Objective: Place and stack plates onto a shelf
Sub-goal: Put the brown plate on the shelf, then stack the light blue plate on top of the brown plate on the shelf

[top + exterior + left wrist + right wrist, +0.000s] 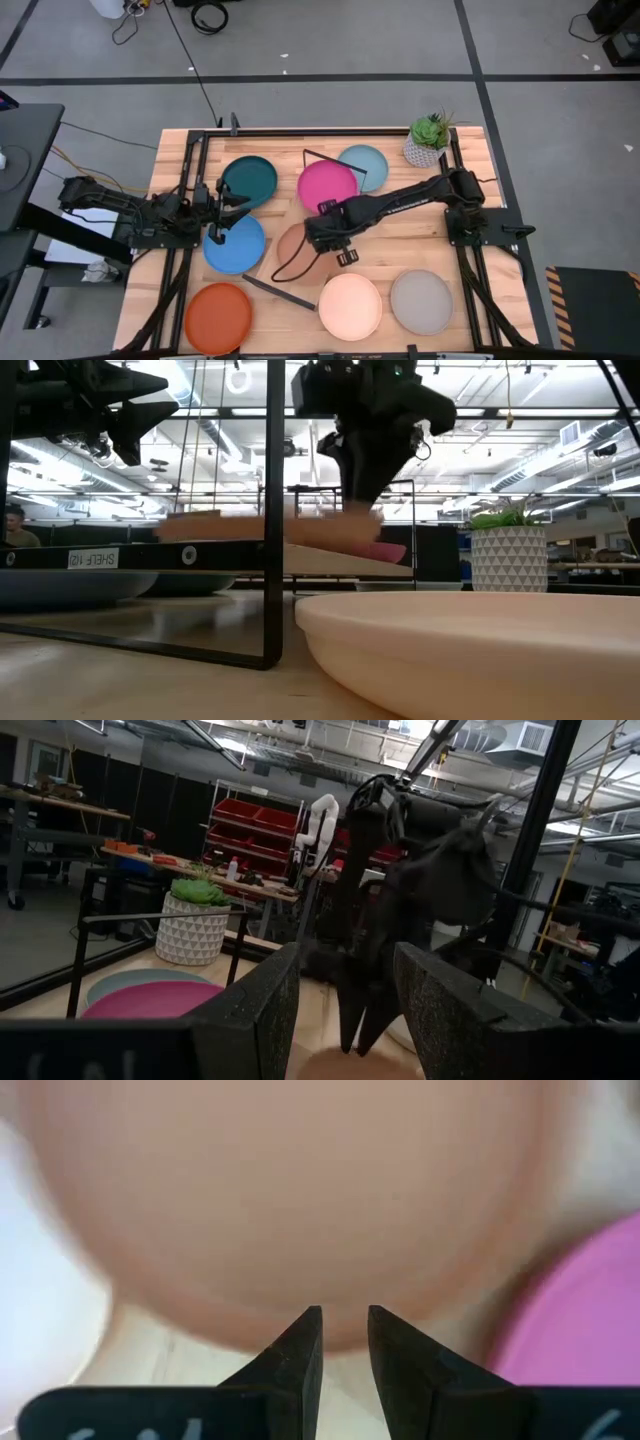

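The terracotta plate (pixel 292 246) (pixel 300 1200) lies over the shelf board (pixel 320 560), beside the magenta plate (pixel 327 185) (pixel 600 1310); it shows blurred in the low view (pixel 250 525). My right gripper (pixel 323 240) (pixel 345 1312) (pixel 357 495) points down over its rim, fingers a narrow gap apart. My left gripper (pixel 222 215) (pixel 345 960) hovers open between the dark teal plate (pixel 250 180) and the blue plate (pixel 235 245), holding nothing. My right gripper has both fingertips (pixel 312 1325) over the terracotta plate's rim (pixel 300 1342), coming from above and pointing down. Neither finger shows under the plate. I cannot tell whether the fingertips touch it.
The light blue plate (pixel 365 165) lies toward the far edge, by a potted plant (pixel 428 140). Orange-red (pixel 217 315), cream (pixel 350 305) and grey (pixel 421 300) plates line the near edge. The shelf's black wire frames (pixel 308 158) (pixel 272 510) stand at its ends.
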Robot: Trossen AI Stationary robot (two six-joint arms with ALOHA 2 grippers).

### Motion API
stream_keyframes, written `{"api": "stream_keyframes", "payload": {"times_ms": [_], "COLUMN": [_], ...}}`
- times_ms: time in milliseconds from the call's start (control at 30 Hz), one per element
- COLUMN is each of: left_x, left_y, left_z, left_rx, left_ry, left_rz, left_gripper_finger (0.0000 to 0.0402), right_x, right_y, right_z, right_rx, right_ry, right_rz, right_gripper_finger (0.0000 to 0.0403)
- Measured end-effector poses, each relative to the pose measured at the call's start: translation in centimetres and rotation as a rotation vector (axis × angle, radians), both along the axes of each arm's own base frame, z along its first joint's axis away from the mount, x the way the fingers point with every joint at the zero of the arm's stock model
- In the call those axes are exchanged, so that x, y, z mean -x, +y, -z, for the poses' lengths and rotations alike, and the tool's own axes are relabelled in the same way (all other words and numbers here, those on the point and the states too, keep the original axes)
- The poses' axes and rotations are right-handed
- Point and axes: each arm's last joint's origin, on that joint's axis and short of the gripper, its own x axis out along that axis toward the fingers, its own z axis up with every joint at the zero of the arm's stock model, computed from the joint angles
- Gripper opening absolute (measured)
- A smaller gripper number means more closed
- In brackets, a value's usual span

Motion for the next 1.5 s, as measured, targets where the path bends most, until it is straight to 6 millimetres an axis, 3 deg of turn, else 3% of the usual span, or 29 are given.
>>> {"api": "stream_keyframes", "payload": {"times_ms": [333,600,700,1200,1333,1500], "left_x": [0.0,0.0,0.0,0.0,0.0,0.0], "left_y": [0.0,0.0,0.0,0.0,0.0,0.0], "left_z": [0.0,0.0,0.0,0.0,0.1,0.1], "left_rx": [-0.001,-0.001,-0.001,-0.002,-0.002,-0.003], "left_ry": [0.004,0.004,0.005,0.005,0.005,0.006], "left_rz": [0.0,0.0,0.0,-0.001,-0.001,-0.001], "left_gripper_finger": [0.0172,0.0172,0.0172,0.0172,0.0172,0.0172], "right_x": [1.8,2.8,2.6,0.9,2.0,4.0], "right_y": [-0.3,-1.5,-1.9,-1.5,-1.8,-1.8], "right_z": [-2.2,2.9,3.6,3.1,3.0,0.7], "right_rx": [0.02,0.033,0.007,-0.109,-0.041,-0.042], "right_ry": [0.001,0.06,0.025,-0.133,-0.043,0.002], "right_rz": [0.078,0.108,0.1,0.021,0.057,0.149], "right_gripper_finger": [0.009,0.009,0.009,0.009,0.009,0.009]}}
